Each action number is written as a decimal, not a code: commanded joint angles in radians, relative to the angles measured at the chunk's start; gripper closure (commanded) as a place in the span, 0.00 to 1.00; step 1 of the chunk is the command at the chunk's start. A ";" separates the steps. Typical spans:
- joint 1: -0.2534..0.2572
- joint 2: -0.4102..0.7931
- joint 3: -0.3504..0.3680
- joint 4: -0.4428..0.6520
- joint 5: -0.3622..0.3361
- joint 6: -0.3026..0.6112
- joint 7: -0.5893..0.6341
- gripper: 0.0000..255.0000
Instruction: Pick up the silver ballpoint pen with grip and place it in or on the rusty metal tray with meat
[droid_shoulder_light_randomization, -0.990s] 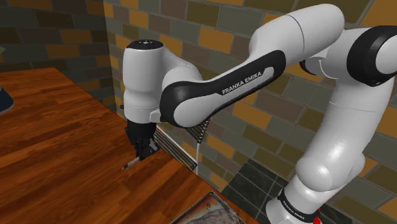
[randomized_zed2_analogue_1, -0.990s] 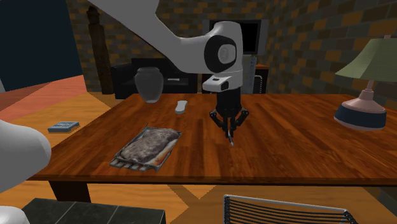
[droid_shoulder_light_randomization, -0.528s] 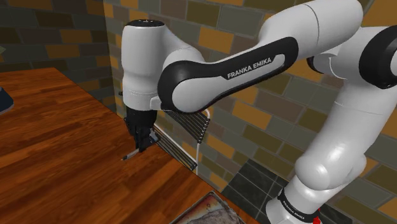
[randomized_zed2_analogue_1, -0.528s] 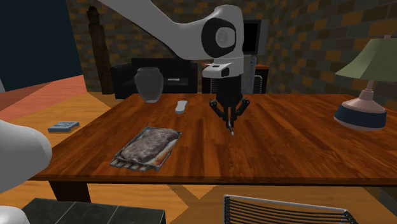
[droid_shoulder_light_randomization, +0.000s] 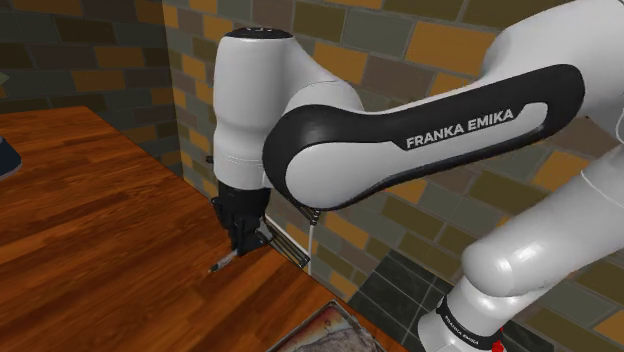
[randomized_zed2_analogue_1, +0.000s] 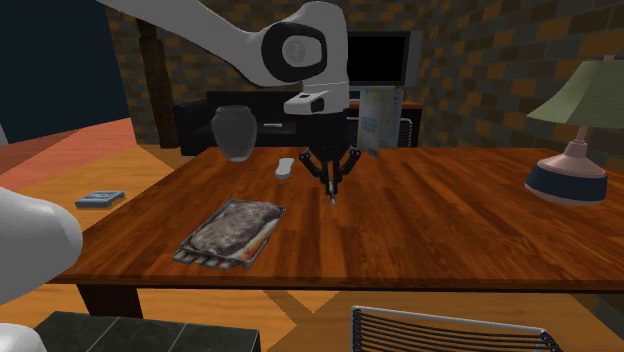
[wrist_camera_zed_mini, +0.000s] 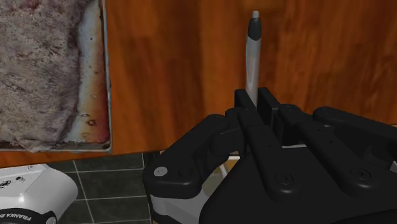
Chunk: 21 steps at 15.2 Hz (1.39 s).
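My black gripper (randomized_zed2_analogue_1: 329, 188) hangs above the wooden table (randomized_zed2_analogue_1: 450, 220), shut on a silver pen (wrist_camera_zed_mini: 253, 57) with a dark grip near its tip. The pen (randomized_zed2_analogue_1: 331, 197) points down and out from the fingers, lifted off the wood; it also pokes out below the gripper (droid_shoulder_light_randomization: 238, 247) as the pen (droid_shoulder_light_randomization: 220, 264) in the shoulder view. The rusty metal tray (randomized_zed2_analogue_1: 262, 241) with a grey-brown slab of meat (randomized_zed2_analogue_1: 232, 228) lies on the table toward the second exterior view's left of the gripper. In the wrist view the tray (wrist_camera_zed_mini: 95, 95) lies beside the pen, a strip of bare wood between them.
A grey vase (randomized_zed2_analogue_1: 231, 133) and a small white remote-like object (randomized_zed2_analogue_1: 286, 166) stand at the table's far side. A lamp (randomized_zed2_analogue_1: 578, 130) sits at the second exterior view's right. A wire chair back (randomized_zed2_analogue_1: 450, 330) stands at the near edge. The tray's corner (droid_shoulder_light_randomization: 330, 335) shows low in the shoulder view.
The gripper, still holding the pen, has risen slightly and travelled toward the second exterior view's left, closer to the tray. The arm has swung with it.
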 joint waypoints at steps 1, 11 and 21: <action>0.092 -0.138 -0.094 -0.066 0.139 -0.014 -0.070 1.00; 0.438 -0.487 -0.280 -0.277 0.370 -0.133 -0.060 1.00; 0.586 -0.620 -0.271 -0.393 0.467 -0.147 0.003 1.00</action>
